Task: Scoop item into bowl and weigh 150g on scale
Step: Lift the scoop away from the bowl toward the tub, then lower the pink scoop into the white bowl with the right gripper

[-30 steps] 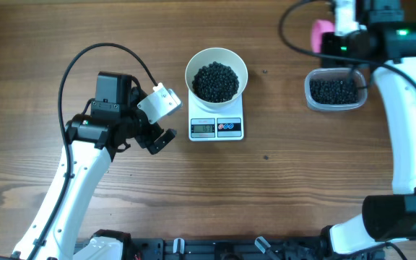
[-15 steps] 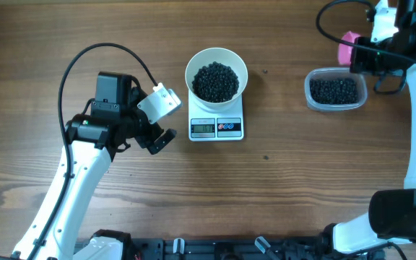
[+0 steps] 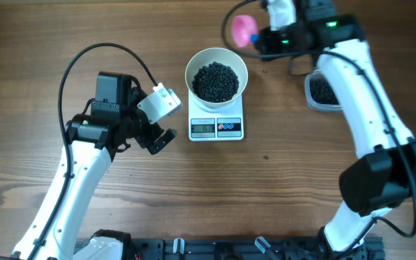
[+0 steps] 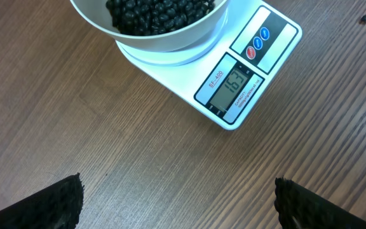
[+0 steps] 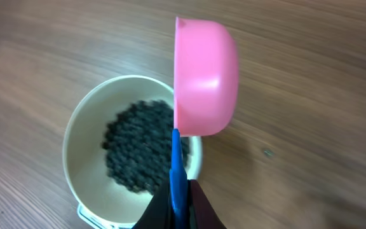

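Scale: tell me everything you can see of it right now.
The scale is a small flat white square, plastic by its look, lying level on the wooden table. Its front edge carries a grey display reading what looks like 163, with small lettering beside it too fine to read, and three round buttons, one red, two blue. The white bowl of black beans sits on its platform. Nothing else touches it.

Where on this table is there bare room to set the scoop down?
Free: the broad wood in front of the scale, between the left arm and right arm; the strip between bowl and tub. Crowded: the bowl's far-right rim, where the pink scoop hangs.
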{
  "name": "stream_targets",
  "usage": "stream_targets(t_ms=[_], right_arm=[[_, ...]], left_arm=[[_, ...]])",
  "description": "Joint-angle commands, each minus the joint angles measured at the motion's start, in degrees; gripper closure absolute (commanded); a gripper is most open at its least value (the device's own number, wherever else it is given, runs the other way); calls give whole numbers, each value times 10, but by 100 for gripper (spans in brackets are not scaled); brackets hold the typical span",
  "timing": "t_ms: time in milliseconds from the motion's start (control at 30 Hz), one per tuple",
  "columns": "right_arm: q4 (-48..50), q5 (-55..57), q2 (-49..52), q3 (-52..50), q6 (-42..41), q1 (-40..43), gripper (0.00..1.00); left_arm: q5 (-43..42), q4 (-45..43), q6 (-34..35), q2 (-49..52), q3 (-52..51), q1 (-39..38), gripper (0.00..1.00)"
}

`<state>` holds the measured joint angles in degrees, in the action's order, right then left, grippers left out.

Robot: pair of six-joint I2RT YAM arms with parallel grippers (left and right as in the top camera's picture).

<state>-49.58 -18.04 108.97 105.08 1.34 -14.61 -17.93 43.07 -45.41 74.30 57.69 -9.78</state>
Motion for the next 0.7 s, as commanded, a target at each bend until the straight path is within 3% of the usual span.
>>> stream_targets(t_ms=[0,267,467,667], right_arm=[[54,19,-4,22,-91,-49,96],[38,143,29,18,-73,-151,96],[-19,235,45,14,-74,-154,96],[-59,243,49,14,-73,-158,96]], left_arm=[[-11,-1,-9,1,-5,3,0],[-11,-1,-9,1,-5,3,0],[-11,-1,-9,1,-5,3,0],[-11,-1,-9,1,-5,3,0]])
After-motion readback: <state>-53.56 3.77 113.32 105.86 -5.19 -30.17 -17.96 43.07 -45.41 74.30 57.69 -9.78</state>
